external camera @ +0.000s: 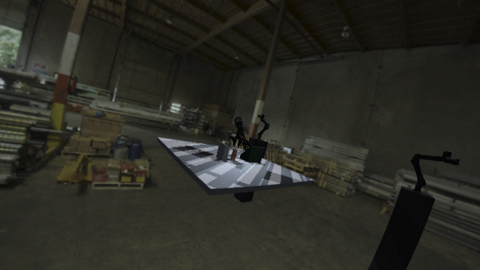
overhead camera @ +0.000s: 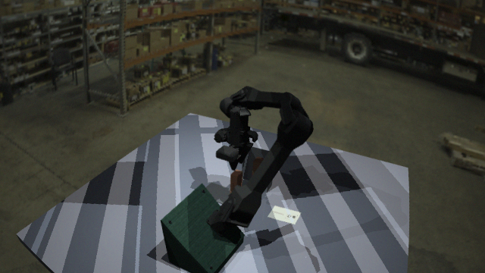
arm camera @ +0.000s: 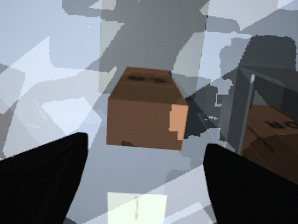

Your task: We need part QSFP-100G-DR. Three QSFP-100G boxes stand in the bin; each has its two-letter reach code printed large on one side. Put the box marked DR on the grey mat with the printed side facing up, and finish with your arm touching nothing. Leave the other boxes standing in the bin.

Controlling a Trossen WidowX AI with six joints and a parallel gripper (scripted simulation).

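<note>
1. Two brown boxes can be counted: a loose box (overhead camera: 236,180) (external camera: 234,154) (arm camera: 145,123) standing outside the bin, and a marked box (overhead camera: 258,165) (arm camera: 272,131) within it. Whether a third is hidden cannot be told.
2. One grey bin (overhead camera: 247,165) (external camera: 223,152) (arm camera: 234,112) and one pale card (overhead camera: 284,214) (arm camera: 136,206) are seen on the patterned table (overhead camera: 95,227) (external camera: 262,176).
3. The task's box appears to be the one in the bin; its lettering, partly shaded, seems to read DR.
4. The bin's wall is interposed between the loose box and the marked one.
5. The arm (overhead camera: 270,163) is mounted on a green wedge (overhead camera: 201,224) (external camera: 255,153), arched over the table and angled downward at the wrist.
6. The gripper (overhead camera: 242,158) (external camera: 235,143) (arm camera: 147,148) is poised above the loose box, its fingers parted about midway, with nothing grasped.
</note>
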